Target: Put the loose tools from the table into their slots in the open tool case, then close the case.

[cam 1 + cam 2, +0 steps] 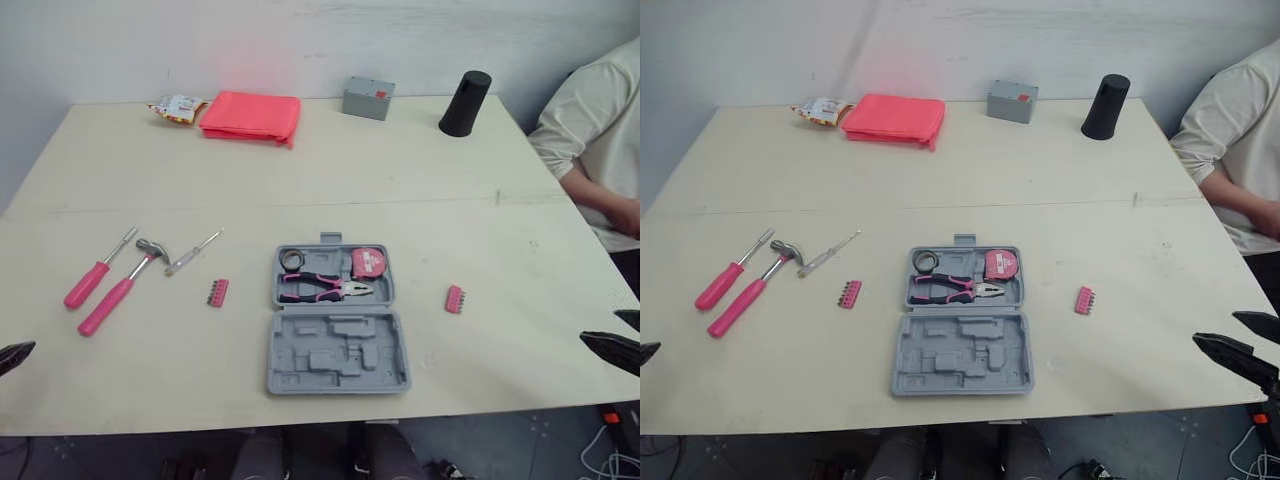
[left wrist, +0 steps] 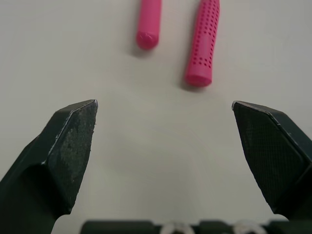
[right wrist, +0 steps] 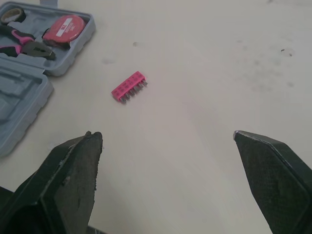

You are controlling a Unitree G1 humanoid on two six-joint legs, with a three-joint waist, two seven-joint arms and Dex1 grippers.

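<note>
Open tool case [image 1: 340, 352] at table [image 1: 400, 170] centre. At its 9 o'clock: hammer [image 1: 120, 290], pink screwdriver [image 1: 92, 278], clear screwdriver [image 1: 193, 253], bit strip [image 1: 217, 292]. At 3 o'clock: second bit strip [image 3: 129, 87]. Left gripper [image 2: 163, 105], right gripper [image 3: 168, 134]: spread wide, holding nothing.

Head stereo pair overlooks the table [image 1: 450, 170] (wrist cameras sit close).

Left gripper [image 2: 164, 105] and right gripper [image 3: 165, 134], both empty.
Each hangs low at its own side, black fingers spread wide apart, nothing between them.
</note>
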